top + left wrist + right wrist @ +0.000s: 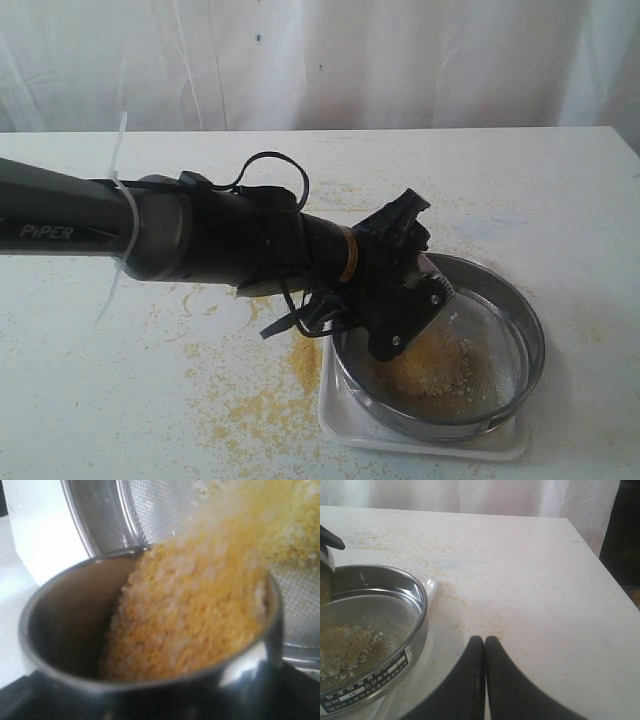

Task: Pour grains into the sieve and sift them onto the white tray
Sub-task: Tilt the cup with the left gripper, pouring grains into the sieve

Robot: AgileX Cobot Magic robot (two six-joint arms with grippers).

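Observation:
My left gripper (418,298) is shut on a small steel cup (65,625), tilted over the sieve (522,330). Yellow grains (190,615) stream from the cup's lip onto the mesh, where a pile of grains (440,365) lies. The sieve sits on the white tray (500,446), whose corner (431,586) shows in the right wrist view. In the exterior view the gripper body hides most of the cup. My right gripper (485,640) is shut and empty, low over the table beside the sieve (415,630). It is out of the exterior view.
Spilled yellow meal (265,400) lies scattered on the table left of the tray. My left arm (150,235) stretches across the table from the left. The table edge (600,575) runs to the right of my right gripper.

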